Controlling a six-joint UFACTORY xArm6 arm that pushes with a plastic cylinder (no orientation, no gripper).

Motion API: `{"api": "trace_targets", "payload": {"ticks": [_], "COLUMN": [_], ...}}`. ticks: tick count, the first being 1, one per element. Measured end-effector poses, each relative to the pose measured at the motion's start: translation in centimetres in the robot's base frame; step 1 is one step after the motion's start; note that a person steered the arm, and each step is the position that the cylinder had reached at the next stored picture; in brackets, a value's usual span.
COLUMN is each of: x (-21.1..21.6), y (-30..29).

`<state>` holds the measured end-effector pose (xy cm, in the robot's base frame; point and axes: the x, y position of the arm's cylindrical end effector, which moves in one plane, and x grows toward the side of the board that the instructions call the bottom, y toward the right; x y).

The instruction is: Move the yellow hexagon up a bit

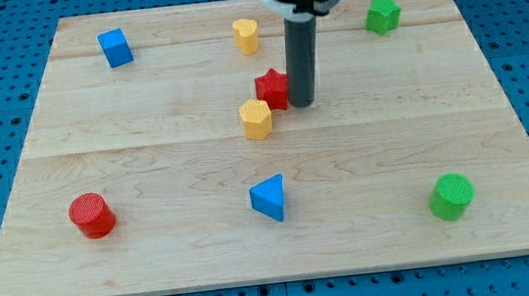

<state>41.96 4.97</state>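
The yellow hexagon (256, 119) lies near the middle of the wooden board (149, 170). A red star-shaped block (272, 89) touches its upper right corner. My tip (302, 102) rests on the board just right of the red block, and up and to the right of the yellow hexagon, about a block's width from it. A second yellow block (247, 35), rounded on one side, stands near the view's top, above the hexagon.
A blue cube (116, 47) sits top left and a green block (382, 14) top right. A red cylinder (91, 215) is bottom left, a blue triangle (270, 198) bottom middle, a green cylinder (450, 196) bottom right.
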Motion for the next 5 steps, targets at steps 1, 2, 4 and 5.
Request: {"api": "trace_targets", "payload": {"ticks": [1, 2, 4, 5], "x": [4.9, 4.9, 3.0, 3.0], "y": [0.7, -3.4, -5.7, -5.7]}}
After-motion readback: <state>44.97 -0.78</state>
